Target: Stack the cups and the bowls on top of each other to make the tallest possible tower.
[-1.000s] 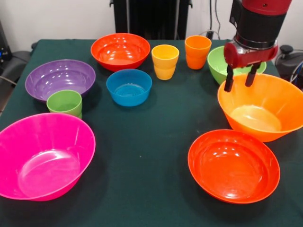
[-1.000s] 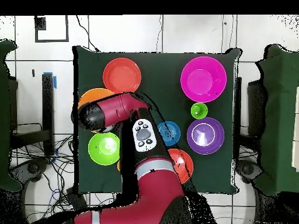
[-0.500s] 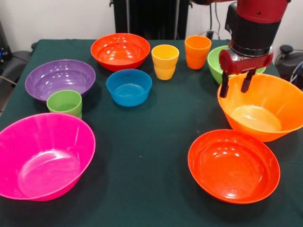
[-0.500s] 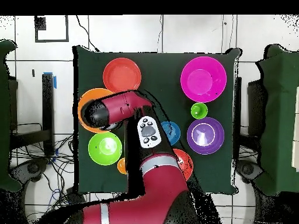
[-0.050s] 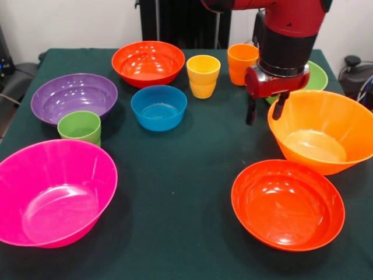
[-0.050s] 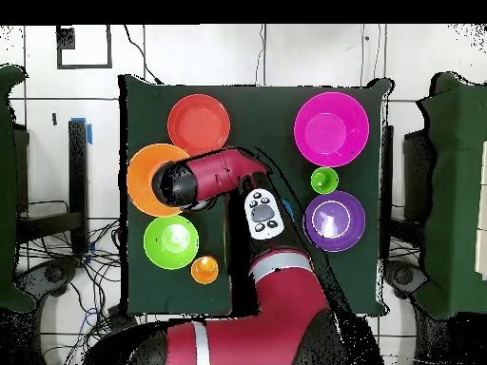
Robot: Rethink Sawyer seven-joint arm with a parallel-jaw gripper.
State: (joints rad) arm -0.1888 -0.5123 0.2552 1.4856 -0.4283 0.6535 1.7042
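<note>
front view: gripper [image 5: 263, 111] open and empty, up in the air just beside the near-left rim of the light orange bowl [image 5: 317, 132]. nothing stacked yet. red-orange bowl [image 5: 288, 203] just below that one. orange cup [image 5: 242, 63] and yellow cup [image 5: 203, 76] behind, to the left. pink bowl [image 5: 53, 192] far off.

overhead view: arm [image 6: 214, 178] over the light orange bowl's [image 6: 147, 177] edge, gripper hidden under it. lime green bowl [image 6: 169, 240] right beside. probably a grab of a nearby bowl next.
</note>
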